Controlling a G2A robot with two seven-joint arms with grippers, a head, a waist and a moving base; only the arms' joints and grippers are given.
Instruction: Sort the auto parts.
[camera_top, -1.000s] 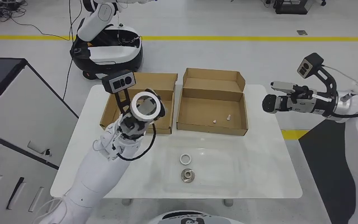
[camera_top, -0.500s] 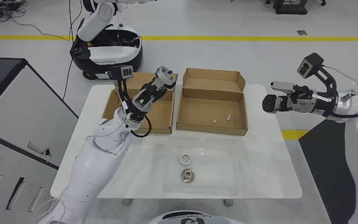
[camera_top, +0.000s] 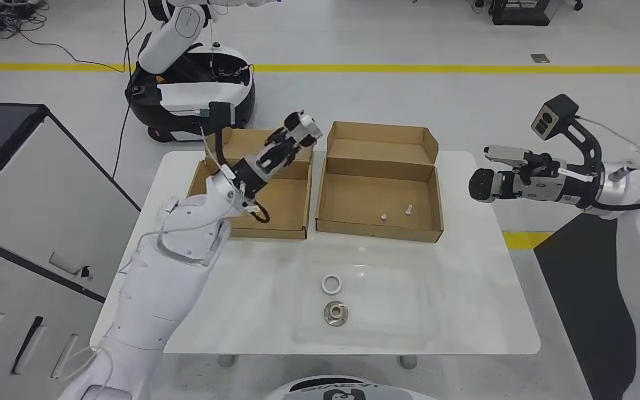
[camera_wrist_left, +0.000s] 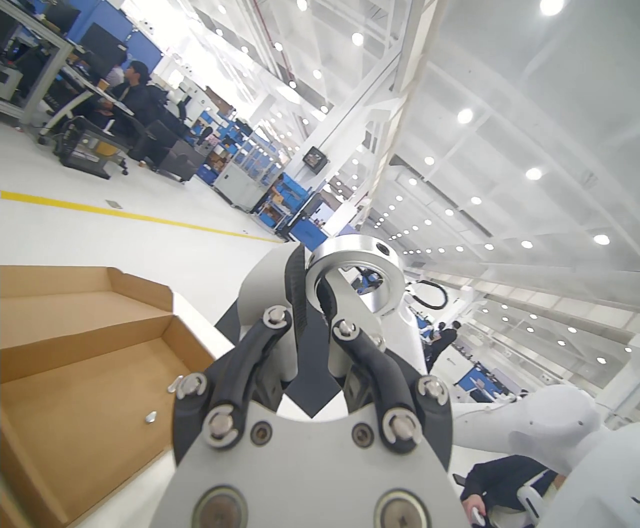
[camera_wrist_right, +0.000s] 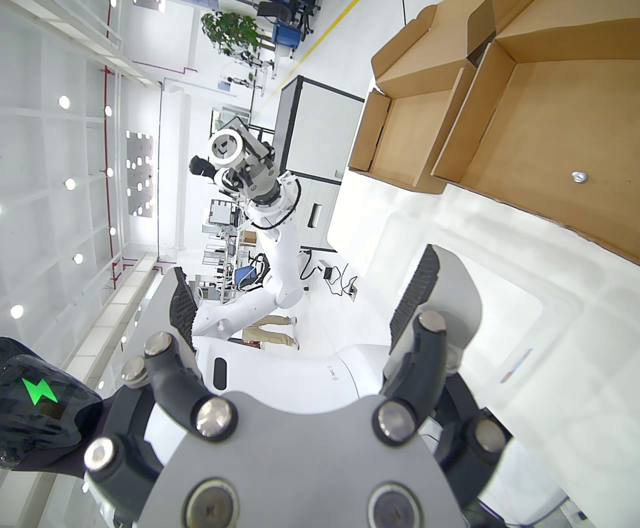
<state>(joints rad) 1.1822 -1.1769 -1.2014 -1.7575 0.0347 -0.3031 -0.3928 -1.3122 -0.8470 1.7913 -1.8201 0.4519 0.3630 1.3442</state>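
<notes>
Plainly, the left pincer (camera_wrist_left: 310, 286) is closed on a silver machined metal ring with a small side hole (camera_wrist_left: 350, 248). One finger runs through the bore and the other presses the outer wall, so only one side of the rim is gripped. The pincer is lifted and tipped upward, above the far end of an open brown cardboard box (camera_top: 283, 205).

Just to the right of that box is a second open brown cardboard box (camera_top: 360, 200) with small pale bolts (camera_top: 408, 210) on its floor. Back toward the robot, well apart from the pincer, a white plastic ring (camera_top: 331, 284) and a grey metal flanged disc (camera_top: 334, 314) lie on the white surface (camera_top: 470, 300). Farthest off, the right pincer (camera_wrist_right: 302, 287) hangs wide open and empty, out past the surface's edge.

I take the step to be dropping the ring into the box underneath. To do it well, turn the wrist until the fingers point down, lower inside the walls close to the floor, then open. With so one-sided a grip the ring may swing. Let go from height, it would likely roll or bounce, so keep it off the wall next to the bolt box.
</notes>
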